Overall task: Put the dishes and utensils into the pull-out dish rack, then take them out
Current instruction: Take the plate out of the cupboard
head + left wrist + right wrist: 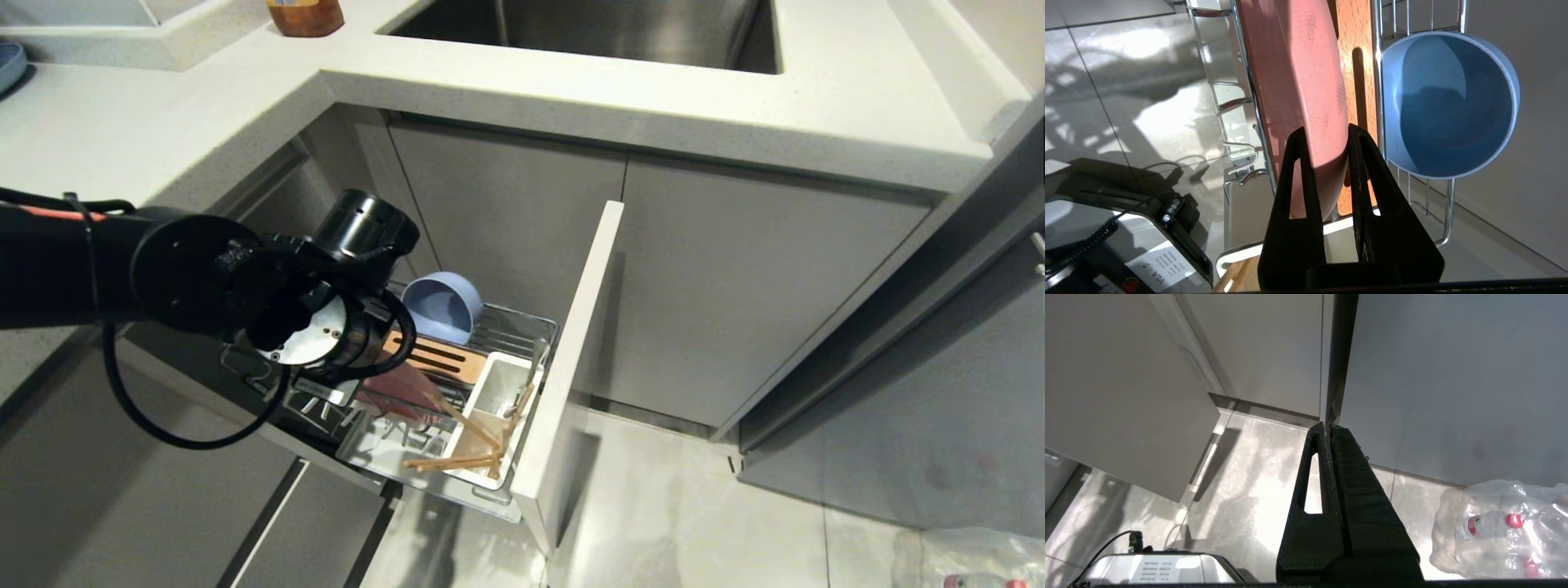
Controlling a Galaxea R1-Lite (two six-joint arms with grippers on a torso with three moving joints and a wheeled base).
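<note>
Left gripper (1327, 136) is down in the pulled-out rack (522, 327), fingers (1298, 163) clamped on the rim of the pink plate (1298, 81), which stands on edge between the wires beside the brown strip (1357, 32). Blue bowl (1449, 106) sits tilted at the rack's back, just beside the plate. Chopsticks (457, 461) and spoon (532, 367) lean in the white caddy (498, 392) near the front panel (571, 359). Right gripper (1329, 430) hangs over the floor by the cabinets, fingers together, holding nothing.

pink plate (400, 390) mostly behind left arm (163, 269)
</note>
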